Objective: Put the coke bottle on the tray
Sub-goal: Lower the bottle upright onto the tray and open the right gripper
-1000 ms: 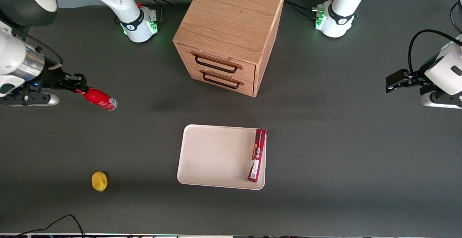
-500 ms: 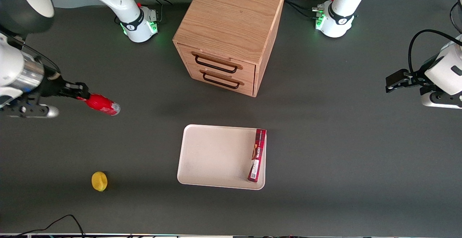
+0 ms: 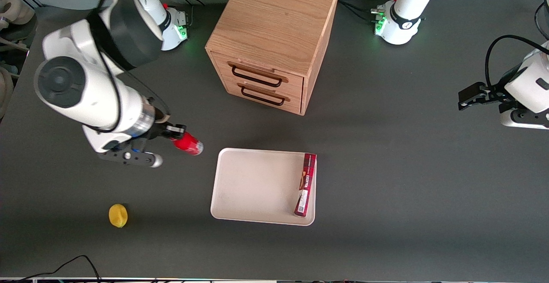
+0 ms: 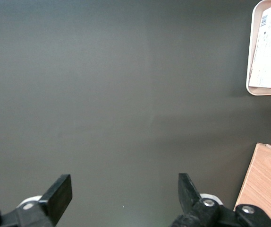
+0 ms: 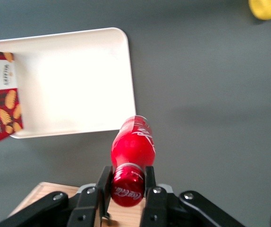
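The claw (image 3: pixel 175 133) grips the coke bottle (image 3: pixel 187 144) by its neck, both fingers (image 5: pixel 104 182) pressed on it. The coke bottle hangs above the worktop (image 3: pixel 386 180), just beside the tray (image 3: pixel 253 184), not over it.

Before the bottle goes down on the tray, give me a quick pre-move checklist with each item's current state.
1. Hand shut on bottle at its neck: ok.
2. Bottle over the tray: not ok, it hangs beside the corner nearest the drawers.
3. Bare tray floor for it: ok, the box lies only along the edge toward the parked arm.
4. Lemon clear of the path: ok.
5. Bottle height above the rim: ok.
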`<state>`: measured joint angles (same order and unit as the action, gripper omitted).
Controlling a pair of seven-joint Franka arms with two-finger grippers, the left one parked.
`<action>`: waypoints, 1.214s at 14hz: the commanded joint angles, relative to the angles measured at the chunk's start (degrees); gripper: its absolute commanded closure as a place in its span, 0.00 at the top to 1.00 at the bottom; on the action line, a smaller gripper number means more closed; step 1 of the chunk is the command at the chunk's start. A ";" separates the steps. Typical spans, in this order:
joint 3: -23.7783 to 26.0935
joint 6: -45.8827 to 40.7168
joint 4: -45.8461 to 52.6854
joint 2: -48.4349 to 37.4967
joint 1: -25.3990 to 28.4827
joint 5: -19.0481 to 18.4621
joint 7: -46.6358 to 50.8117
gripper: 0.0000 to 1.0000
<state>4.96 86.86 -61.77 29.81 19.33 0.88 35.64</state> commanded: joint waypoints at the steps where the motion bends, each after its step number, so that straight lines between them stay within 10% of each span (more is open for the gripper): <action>1: -0.91 3.73 5.96 6.39 2.29 0.09 4.78 0.00; 17: -4.69 23.26 5.52 19.15 5.02 -4.39 7.86 0.00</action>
<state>0.66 109.56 -58.99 47.49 24.09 -2.56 42.24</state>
